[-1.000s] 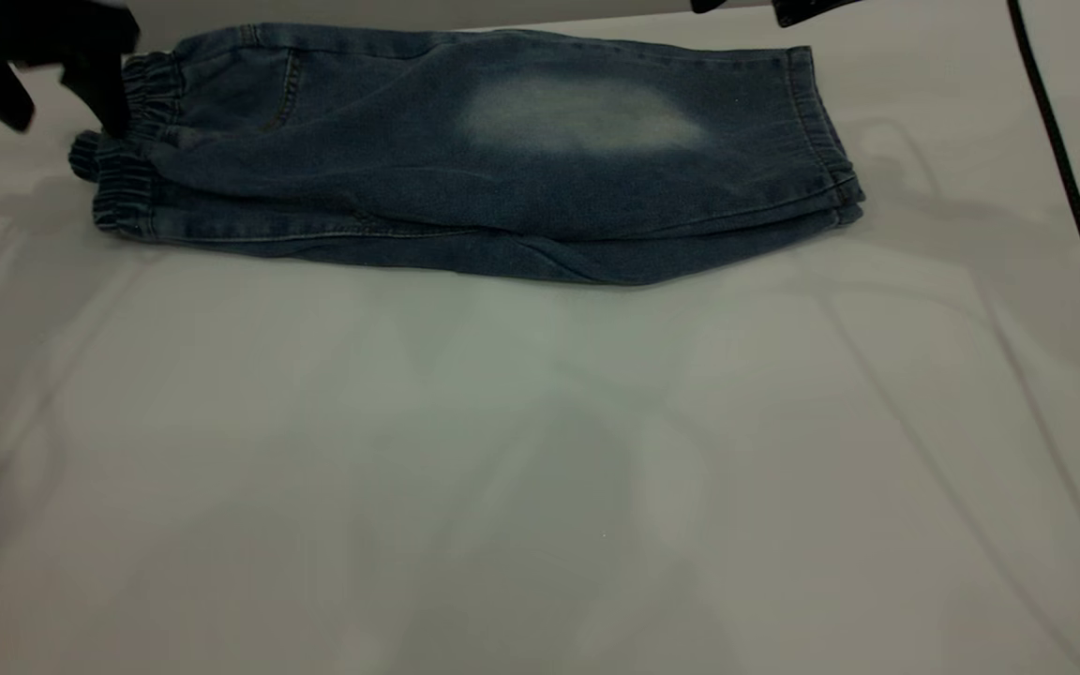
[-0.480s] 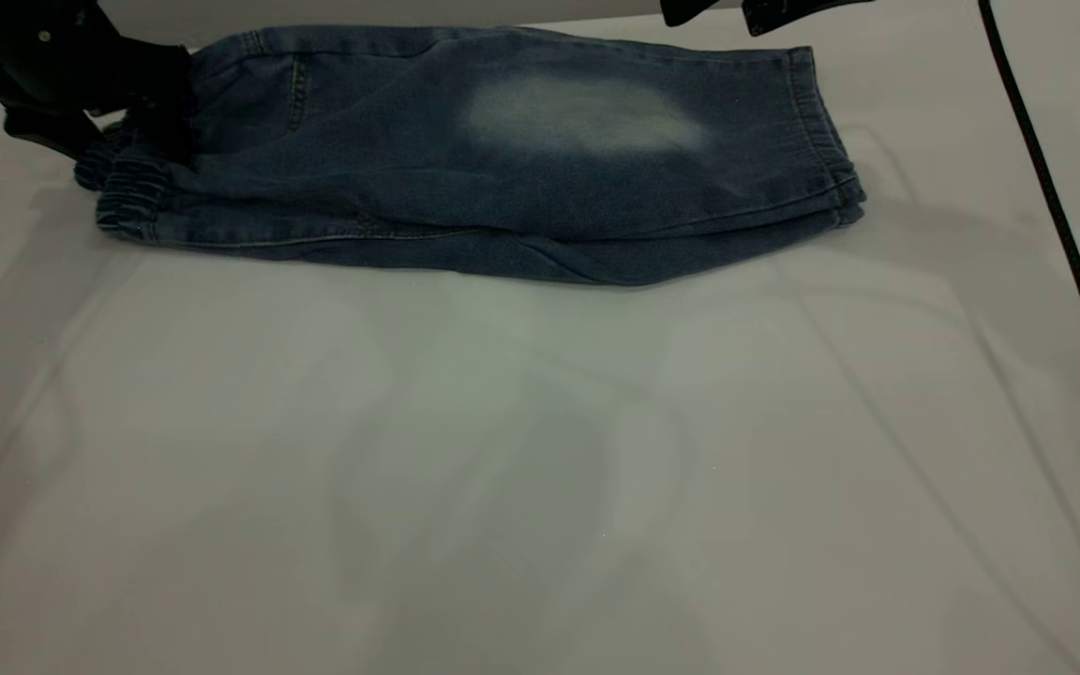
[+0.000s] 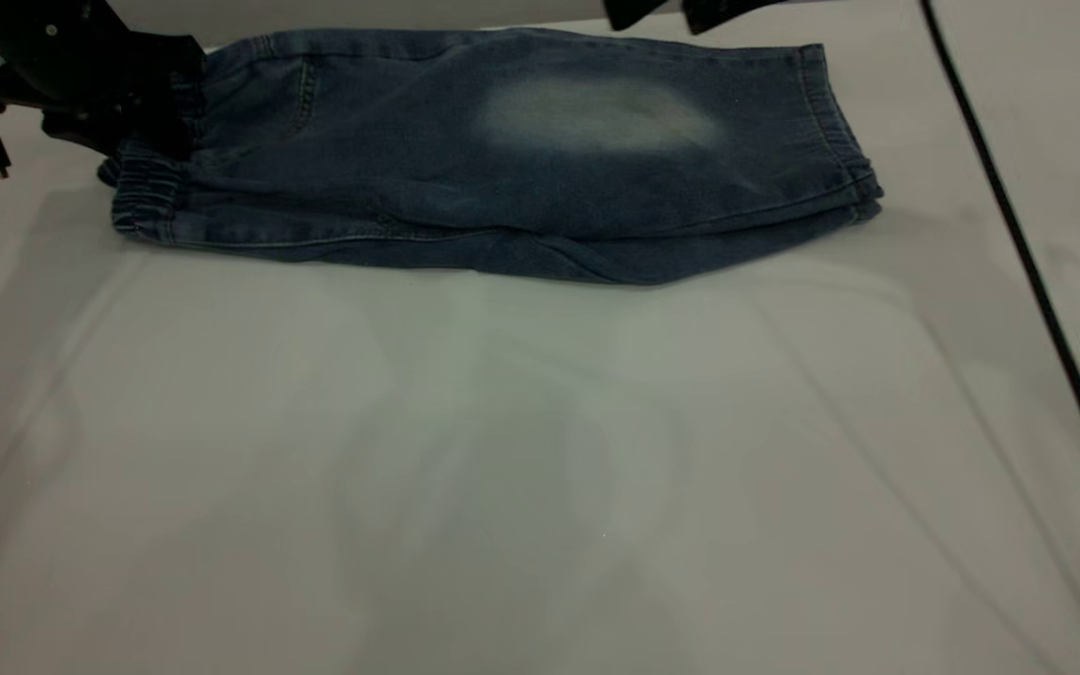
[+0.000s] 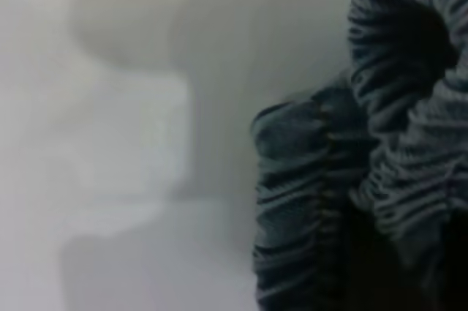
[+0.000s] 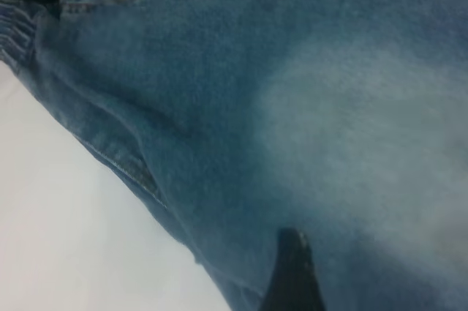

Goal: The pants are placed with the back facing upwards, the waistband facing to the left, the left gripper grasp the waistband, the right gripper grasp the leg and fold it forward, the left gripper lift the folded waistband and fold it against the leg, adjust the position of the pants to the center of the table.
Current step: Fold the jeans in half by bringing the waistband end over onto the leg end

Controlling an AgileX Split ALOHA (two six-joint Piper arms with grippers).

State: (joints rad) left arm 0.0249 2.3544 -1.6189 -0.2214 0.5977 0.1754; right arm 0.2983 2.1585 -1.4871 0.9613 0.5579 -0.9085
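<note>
Nearest, the pale surface [image 3: 540,469] lies bare. Beyond it, toward twelve o'clock, the pants [image 3: 502,169] lie folded lengthwise, the leg [image 3: 596,117] with its faded oval uppermost. At ten o'clock the left claw [image 3: 151,117] is closing on the gathered waistband [image 3: 142,192]. Farthest, at one o'clock, the right claw [image 3: 681,11] hangs over the pants' far edge; whether it is clenched, I cannot tell.
</note>
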